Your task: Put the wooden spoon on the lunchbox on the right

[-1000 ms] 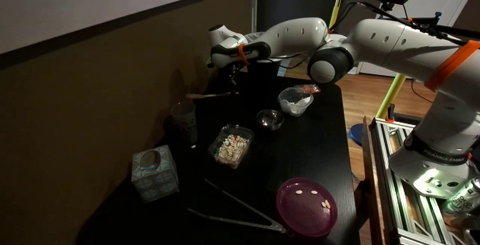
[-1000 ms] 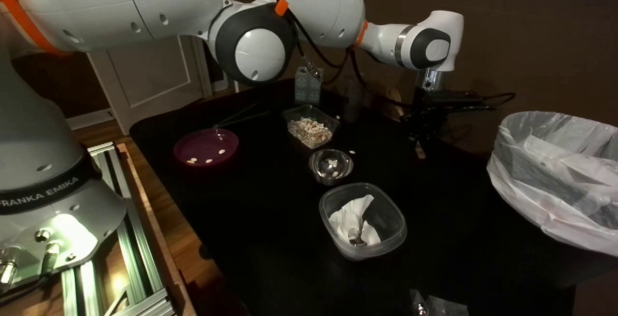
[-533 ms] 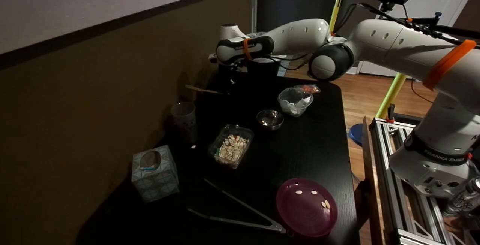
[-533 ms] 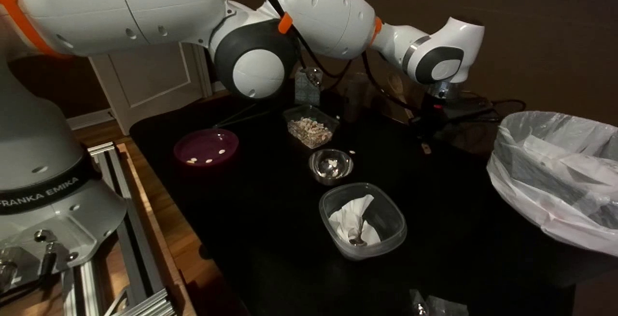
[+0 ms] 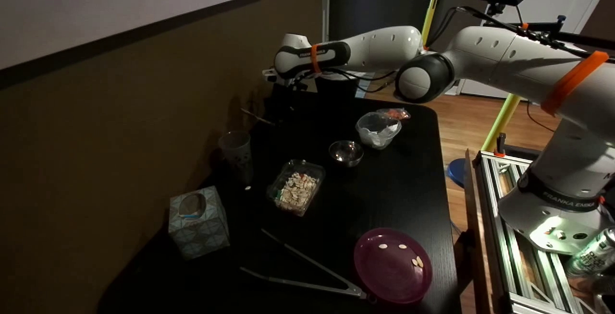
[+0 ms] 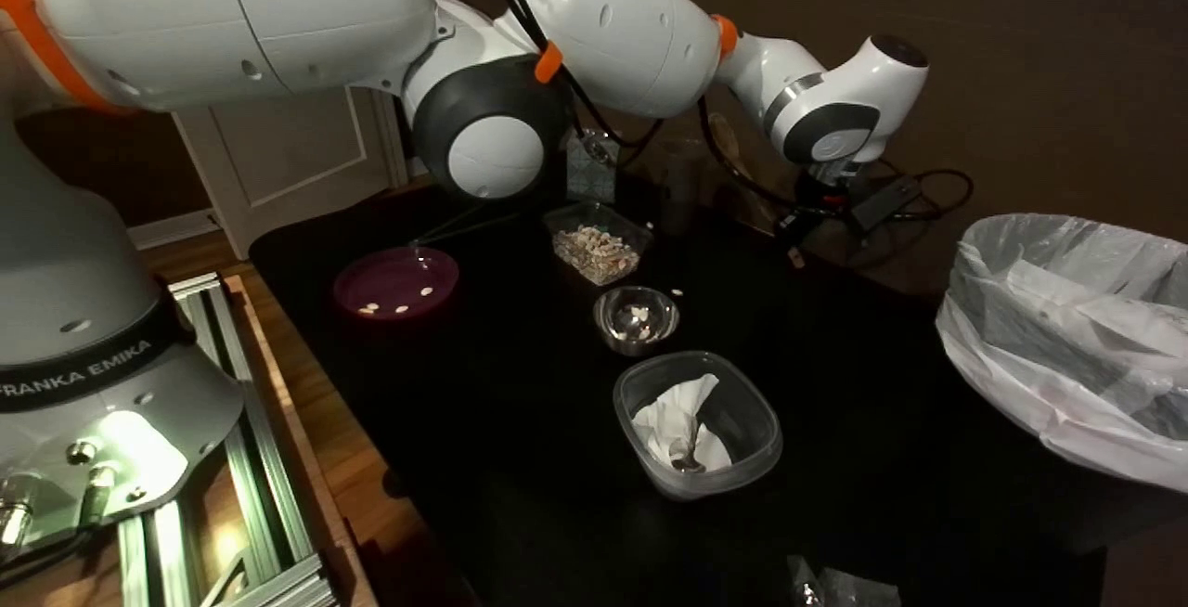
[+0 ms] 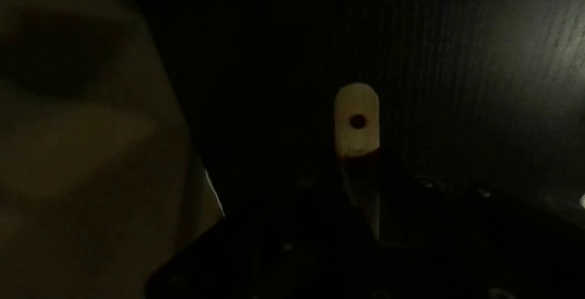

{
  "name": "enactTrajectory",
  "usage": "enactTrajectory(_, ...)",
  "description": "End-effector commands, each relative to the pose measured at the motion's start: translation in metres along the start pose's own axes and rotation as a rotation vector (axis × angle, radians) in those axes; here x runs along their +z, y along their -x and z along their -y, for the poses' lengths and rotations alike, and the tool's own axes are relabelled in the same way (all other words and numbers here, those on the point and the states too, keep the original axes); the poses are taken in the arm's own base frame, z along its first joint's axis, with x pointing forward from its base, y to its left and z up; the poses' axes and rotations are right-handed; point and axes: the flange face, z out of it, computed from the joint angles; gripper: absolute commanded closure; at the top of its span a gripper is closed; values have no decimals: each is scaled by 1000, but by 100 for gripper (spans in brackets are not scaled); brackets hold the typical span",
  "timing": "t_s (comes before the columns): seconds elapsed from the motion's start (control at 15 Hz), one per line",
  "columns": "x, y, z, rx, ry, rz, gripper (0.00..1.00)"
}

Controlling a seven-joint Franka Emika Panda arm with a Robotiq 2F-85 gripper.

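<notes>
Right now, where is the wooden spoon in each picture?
In an exterior view: the wooden spoon slants in the upper half, left of centre.
In an exterior view: its broad end is in the upper half, right of centre.
In the wrist view: only its holed handle end, right of centre.
Shared landmark: the black tabletop, in all three.

In an exterior view, tongs (image 5: 354, 290) lie left of the plate (image 5: 388, 280). The bowl (image 5: 347, 162) stands between seed tub (image 5: 288, 172) and lunchbox (image 5: 374, 140).
</notes>
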Motion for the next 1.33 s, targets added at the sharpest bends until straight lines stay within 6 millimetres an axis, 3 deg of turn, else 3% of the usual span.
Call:
enactTrajectory(0.0, 0, -4, -1, -9, 1, -23, 74)
enactTrajectory(0.13, 1, -7, -1, -15, 0, -39, 74)
enactTrajectory(0.2, 1, -7, -1, -16, 1, -41, 94)
enactTrajectory(0.87, -9, 8, 9, 106, -56, -136, 94)
enactTrajectory(1.27, -19, 19, 6, 97, 6, -155, 94)
